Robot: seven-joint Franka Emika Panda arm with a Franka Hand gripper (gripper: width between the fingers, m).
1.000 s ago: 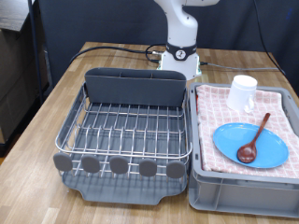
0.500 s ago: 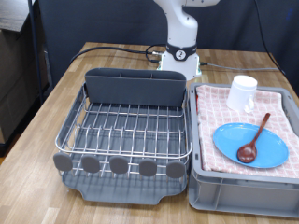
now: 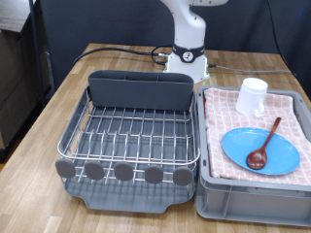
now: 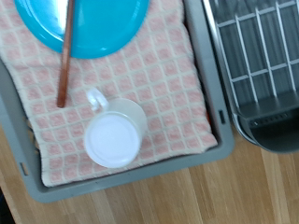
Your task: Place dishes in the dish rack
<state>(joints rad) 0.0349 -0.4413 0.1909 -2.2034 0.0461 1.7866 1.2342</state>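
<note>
I can't see my gripper in either view: the exterior view shows only the arm's white base and lower links at 12 o'clock, and the wrist view shows no fingers, so I cannot tell how wide the jaws stand.

From the wrist view I am looking down over the grey crate with its checked cloth. The white cup sits upside down on the cloth near the centre of my picture, its handle turned towards the wooden spoon. The spoon's handle runs across the light-blue plate and out onto the cloth.

In the exterior view the crate lies at 3 o'clock, touching the dish rack. The cup stands between 2 and 3 o'clock, the plate at 4 o'clock with the spoon resting across it. No dish sits in the rack.
</note>
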